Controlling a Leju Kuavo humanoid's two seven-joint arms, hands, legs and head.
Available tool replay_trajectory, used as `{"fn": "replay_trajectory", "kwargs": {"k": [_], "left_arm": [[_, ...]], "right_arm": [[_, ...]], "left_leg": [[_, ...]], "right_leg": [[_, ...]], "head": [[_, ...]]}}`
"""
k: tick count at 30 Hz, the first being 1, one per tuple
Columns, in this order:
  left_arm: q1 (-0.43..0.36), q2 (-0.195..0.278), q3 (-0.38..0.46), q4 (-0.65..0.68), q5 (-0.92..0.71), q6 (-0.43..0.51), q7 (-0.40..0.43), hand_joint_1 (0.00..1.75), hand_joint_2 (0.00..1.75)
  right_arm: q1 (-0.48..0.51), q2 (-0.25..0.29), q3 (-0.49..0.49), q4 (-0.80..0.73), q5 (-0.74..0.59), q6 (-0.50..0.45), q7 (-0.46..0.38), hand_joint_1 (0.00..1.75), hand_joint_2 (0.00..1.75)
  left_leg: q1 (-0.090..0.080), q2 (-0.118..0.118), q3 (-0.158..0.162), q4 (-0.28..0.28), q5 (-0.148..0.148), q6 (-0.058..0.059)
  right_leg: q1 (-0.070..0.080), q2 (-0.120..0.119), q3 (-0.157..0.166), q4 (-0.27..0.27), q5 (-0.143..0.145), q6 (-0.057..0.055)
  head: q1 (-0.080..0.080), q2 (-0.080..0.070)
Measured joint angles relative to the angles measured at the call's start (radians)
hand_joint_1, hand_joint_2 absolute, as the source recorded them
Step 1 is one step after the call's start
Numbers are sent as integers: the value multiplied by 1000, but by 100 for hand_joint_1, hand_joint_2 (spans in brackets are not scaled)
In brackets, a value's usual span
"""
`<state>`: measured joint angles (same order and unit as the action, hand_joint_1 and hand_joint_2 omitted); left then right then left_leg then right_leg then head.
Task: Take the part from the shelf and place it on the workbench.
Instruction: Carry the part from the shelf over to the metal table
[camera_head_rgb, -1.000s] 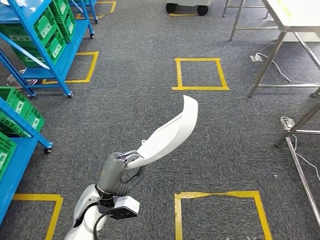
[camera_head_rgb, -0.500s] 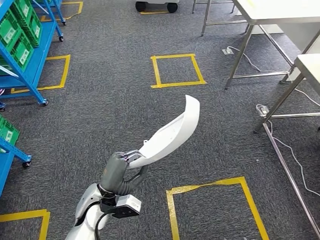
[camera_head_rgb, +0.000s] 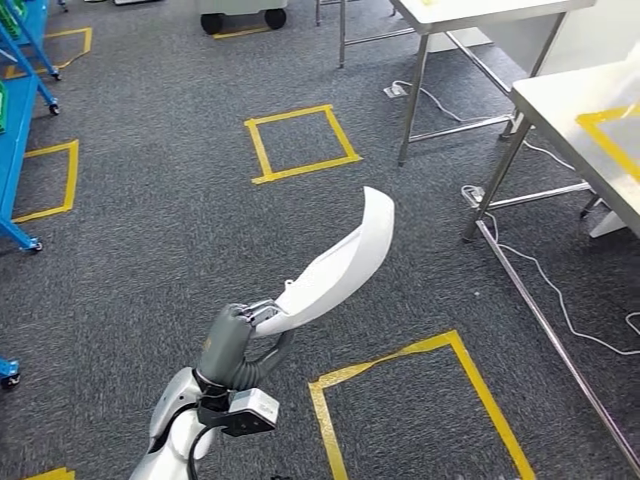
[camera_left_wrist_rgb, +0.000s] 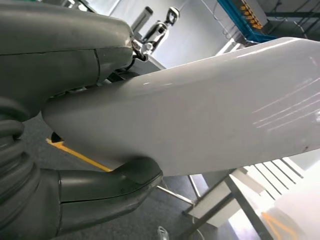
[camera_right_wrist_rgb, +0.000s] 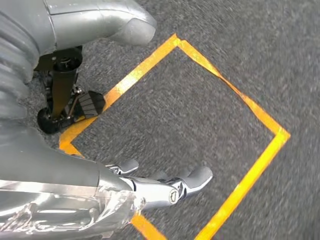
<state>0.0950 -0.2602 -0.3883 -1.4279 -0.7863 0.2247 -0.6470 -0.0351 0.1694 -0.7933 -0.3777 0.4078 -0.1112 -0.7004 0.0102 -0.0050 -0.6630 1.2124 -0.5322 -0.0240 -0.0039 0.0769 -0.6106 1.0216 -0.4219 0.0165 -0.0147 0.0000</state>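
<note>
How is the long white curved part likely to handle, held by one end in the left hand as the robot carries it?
Probably stiff: the white part juts out from the left hand without sagging. Likely light for its size, as it looks like a thin shell held at one end. Its glossy surface may be slippery, so it could twist in the grip.

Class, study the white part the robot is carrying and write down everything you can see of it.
The white part is a long, curved shell, smooth and glossy like moulded plastic, narrow at the held end and wider toward a free tip that bends upward. The left hand grips its narrow end, where a small metal fitting shows. It hangs in the air above the grey carpet, angled up and away from the robot, touching nothing else. The left wrist view shows its shiny underside, with the thumb pressed against it.
</note>
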Motion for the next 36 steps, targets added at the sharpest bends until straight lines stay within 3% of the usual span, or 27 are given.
{"fn": "replay_trajectory", "kwargs": {"k": [1,3,4,6,8,10,12,13,14,17,19,21,26,28,30,31,32,33,35,36], "left_arm": [[0,0,0,0,2,-2,0,175,175],[-1,0,0,0,5,-5,-1,175,175],[-2,0,0,0,6,-6,-2,175,175],[-3,-2,0,0,9,-8,-2,175,175],[-3,-3,0,0,11,-10,-4,175,175],[-3,-3,0,0,12,-12,-5,175,175],[-3,-3,1,0,12,-14,-5,175,175],[-3,-3,1,0,12,-14,-5,175,175],[-3,-3,1,0,12,-14,-5,175,175],[-4,-3,1,0,12,-14,-6,175,175],[-4,-3,1,0,12,-14,-6,175,175],[-4,-3,1,0,12,-14,-7,175,175],[-5,-3,1,0,12,-15,-7,175,175],[-5,-1,1,0,12,-15,-8,175,175],[-6,0,2,0,12,-15,-10,175,175],[-6,0,3,0,12,-15,-10,175,175],[-6,0,3,0,12,-15,-10,175,175],[-6,0,4,0,12,-15,-10,175,175],[-6,0,4,0,12,-15,-10,175,175],[-6,0,4,0,12,-15,-10,175,175]], "right_arm": [[0,0,0,0,0,0,0,0,175],[-2,0,-2,0,0,1,0,0,175],[-2,-1,-2,0,-1,1,0,0,175],[3,-1,-3,1,-1,1,0,0,175],[5,-2,-4,2,-1,1,0,0,175],[0,-2,-4,3,-1,1,0,0,175],[-2,-2,-4,4,-1,2,0,0,175],[-1,-2,-4,5,-1,2,0,0,175],[0,-2,-4,6,0,3,0,0,175],[-1,-2,-5,7,0,4,0,0,175],[-5,-2,-5,7,0,4,0,0,175],[-5,-3,-6,8,1,4,0,0,175],[-4,-3,-8,8,1,4,0,0,175],[-5,-4,-11,8,3,5,0,0,175],[-8,-5,-14,9,5,7,-1,0,175],[-8,-5,-14,9,5,7,-1,0,175],[-7,-5,-15,9,6,7,-1,0,175],[-7,-5,-16,9,7,8,-1,0,175],[-7,-5,-17,10,8,10,-1,0,175],[-7,-5,-18,10,9,11,0,0,175]], "left_leg": [[3,-18,30,-69,37,-1],[9,-54,74,-169,70,0],[9,-64,81,-188,71,4],[7,-51,82,-193,72,16],[7,-30,85,-197,74,29],[4,-6,87,-198,73,38],[1,20,87,-198,70,42],[0,31,88,-198,68,42],[0,42,90,-198,66,42],[-4,68,101,-197,56,31],[-9,81,107,-197,50,21],[-8,91,110,-199,49,15],[-6,98,113,-203,49,9],[-2,58,64,-106,0,-1],[0,12,-24,50,-58,-9],[0,10,-53,85,-56,-9],[0,9,-59,78,-32,-7],[0,7,-45,34,7,-6],[1,-8,9,-100,84,-3],[2,-17,31,-151,102,-1]], "right_leg": [[-1,13,0,1,0,4],[-1,35,-7,7,0,15],[-2,44,-12,7,2,21],[-5,52,-20,3,6,32],[-3,13,-41,37,-16,41],[0,-46,-98,154,-75,46],[-2,-67,-159,276,-121,49],[-3,-69,-167,294,-119,50],[-3,-72,-154,272,-101,50],[-1,-115,-42,77,-25,45],[5,-133,-7,15,-15,36],[9,-120,-8,16,-15,28],[11,-111,-9,14,-15,21],[7,-88,-2,8,-13,7],[1,-56,6,2,-14,-6],[1,-44,9,2,-16,-7],[1,-34,13,2,-19,-7],[0,-23,18,2,-22,-5],[0,-4,26,6,-31,2],[1,4,27,7,-36,7]], "head": [[0,0],[0,0],[0,0],[0,0],[5,0],[10,0],[11,0],[11,0],[11,0],[11,0],[10,0],[9,0],[9,0],[5,0],[0,0],[-1,0],[-1,0],[-1,0],[-2,0],[-2,0]]}}
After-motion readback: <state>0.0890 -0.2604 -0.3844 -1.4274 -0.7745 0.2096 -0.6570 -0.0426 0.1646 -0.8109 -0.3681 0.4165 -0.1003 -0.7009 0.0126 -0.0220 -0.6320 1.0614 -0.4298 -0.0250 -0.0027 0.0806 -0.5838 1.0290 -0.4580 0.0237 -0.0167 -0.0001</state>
